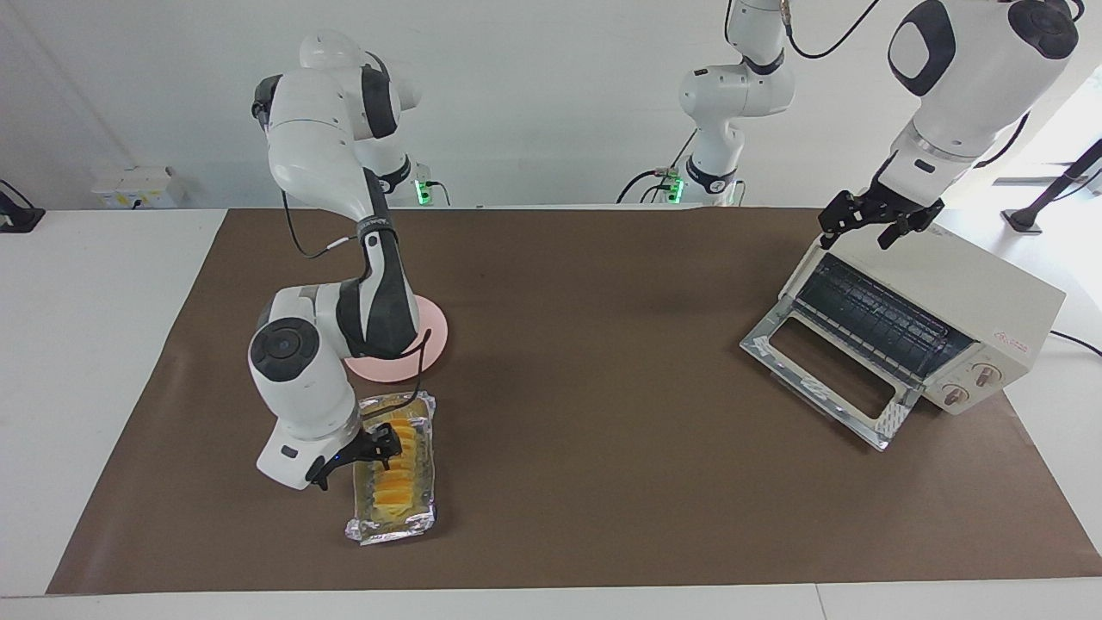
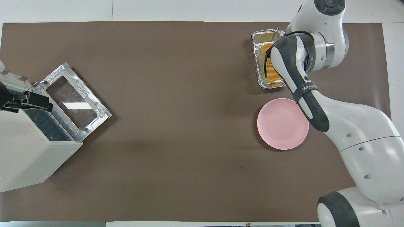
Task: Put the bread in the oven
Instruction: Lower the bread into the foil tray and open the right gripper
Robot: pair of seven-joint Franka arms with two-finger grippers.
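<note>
Facing view first: the right gripper (image 1: 366, 455) sits low at the lower left of the frame, at the edge of the foil tray (image 1: 392, 525) that is toward the right arm's end of the table. Its fingers are parted wide and not closed on anything. The bread (image 1: 398, 469) lies in that tray as a row of yellow-orange slices, and in the overhead view it shows at the upper right (image 2: 270, 64), partly under the right arm's wrist. The pink plate (image 2: 282, 127) lies on the brown mat just beside the tray, nearer to the robots.

At the upper right of the facing view the left gripper (image 1: 876, 226) hangs over the top of the oven (image 1: 973, 297), its fingers spread and holding nothing. The oven's glass door (image 1: 822, 379) is dropped open onto the mat, with the wire rack showing inside.
</note>
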